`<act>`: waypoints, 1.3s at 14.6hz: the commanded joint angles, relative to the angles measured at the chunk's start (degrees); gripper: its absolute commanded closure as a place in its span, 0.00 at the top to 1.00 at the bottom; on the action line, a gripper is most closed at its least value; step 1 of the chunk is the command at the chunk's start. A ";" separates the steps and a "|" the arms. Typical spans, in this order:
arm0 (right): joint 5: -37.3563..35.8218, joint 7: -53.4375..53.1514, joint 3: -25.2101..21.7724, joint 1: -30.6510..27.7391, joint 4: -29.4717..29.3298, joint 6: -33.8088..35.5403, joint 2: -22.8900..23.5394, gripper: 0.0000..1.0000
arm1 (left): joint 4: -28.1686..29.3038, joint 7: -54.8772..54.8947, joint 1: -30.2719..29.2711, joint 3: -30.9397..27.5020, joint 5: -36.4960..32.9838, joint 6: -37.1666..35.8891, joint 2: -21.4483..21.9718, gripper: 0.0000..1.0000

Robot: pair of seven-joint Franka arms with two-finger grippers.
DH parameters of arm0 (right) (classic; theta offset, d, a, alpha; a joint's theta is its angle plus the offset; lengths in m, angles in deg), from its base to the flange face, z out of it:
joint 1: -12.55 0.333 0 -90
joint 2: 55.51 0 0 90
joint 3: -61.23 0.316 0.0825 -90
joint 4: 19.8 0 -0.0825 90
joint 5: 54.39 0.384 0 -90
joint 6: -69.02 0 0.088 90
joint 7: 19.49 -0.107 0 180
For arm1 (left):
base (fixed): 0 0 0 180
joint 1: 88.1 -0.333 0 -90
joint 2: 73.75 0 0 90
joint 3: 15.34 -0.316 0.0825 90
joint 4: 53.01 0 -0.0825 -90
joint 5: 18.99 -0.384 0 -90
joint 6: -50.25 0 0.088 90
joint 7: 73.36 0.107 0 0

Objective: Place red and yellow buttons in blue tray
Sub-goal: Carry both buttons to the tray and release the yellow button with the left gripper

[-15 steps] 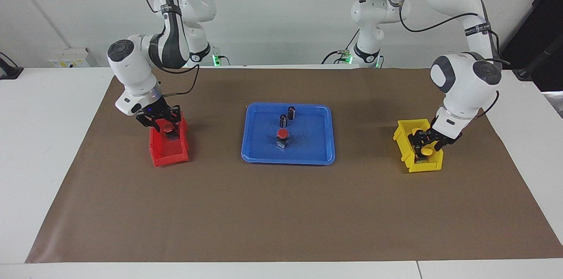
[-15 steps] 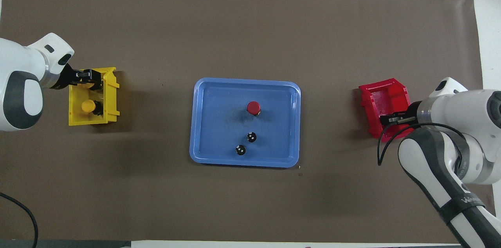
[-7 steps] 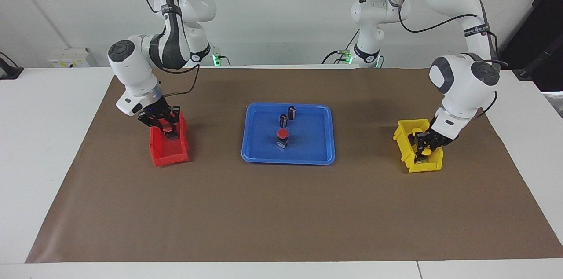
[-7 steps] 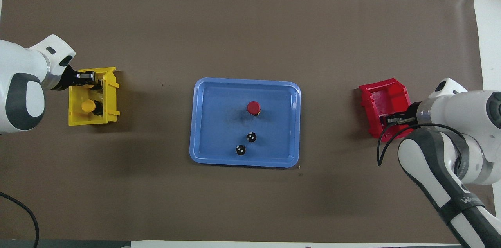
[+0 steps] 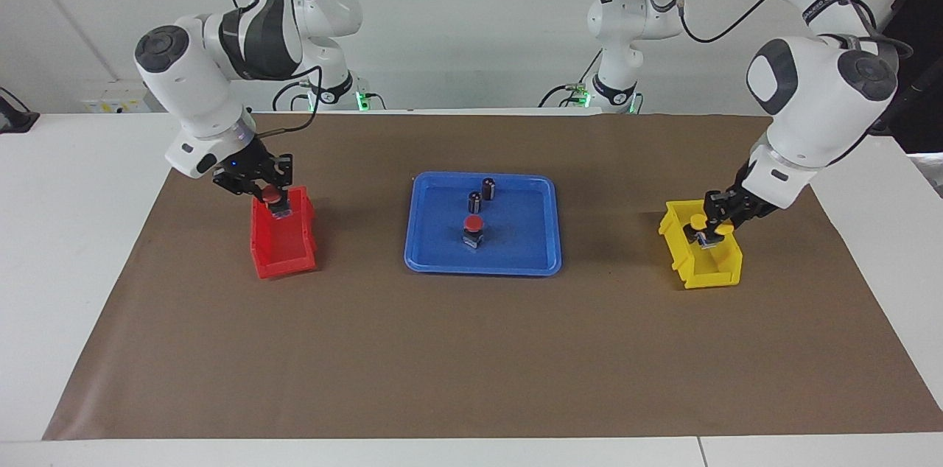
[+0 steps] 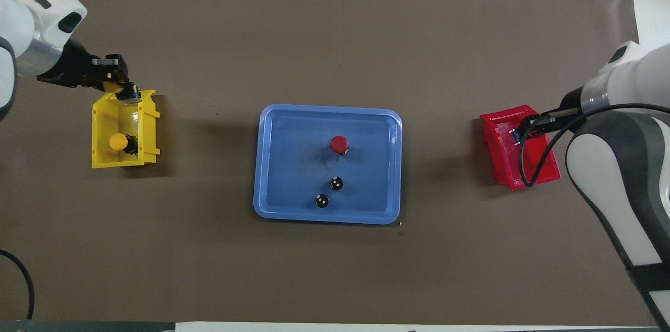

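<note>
**Red and yellow caps are coming up out of their bins**

Red plastic is showing between the fingers of my right pincer, which is pinching a red button and is now hanging over the end of the red bin away from my arm bases; a second ago it was down inside that bin. My left pincer has risen the same way and is pinching a yellow button over the yellow bin. Both lifts are looking clean to me, so I am judging the next stretch to be a carry inward to the blue tray.

In the overhead view, taking the tray as the dial's centre, the yellow bin is sitting at nine o'clock and the red bin at three. A second yellow button is waiting in the yellow bin. One red button is already standing upright in the tray, with two dark cylinders at its six o'clock overhead.

Brown paper is covering the white table, and a plain pale wall is closing off the room by the arm bases.
</note>
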 commanded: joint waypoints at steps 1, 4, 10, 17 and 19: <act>0.65 -12.04 0.30 6.74 -7.09 0.78 5.28 0.31 | 3.24 -12.09 9.24 -0.58 0.19 4.17 -0.95 0.02; 0.74 -19.36 0.31 10.88 -4.74 -3.44 5.47 0.31 | 14.14 -19.13 16.72 -0.31 1.24 13.83 1.43 0.02; 0.74 -19.38 0.31 11.07 -2.27 -4.85 4.67 0.32 | 19.61 -21.79 24.20 -0.31 3.79 20.79 1.00 0.02; 0.74 -19.46 0.31 11.24 1.25 -8.19 3.44 0.32 | 21.29 -25.04 26.32 -0.40 4.33 27.92 -0.50 0.73; 0.74 -19.55 0.31 11.42 1.43 -8.19 3.27 0.32 | 19.28 -24.95 25.97 -0.66 4.33 24.17 -0.24 0.85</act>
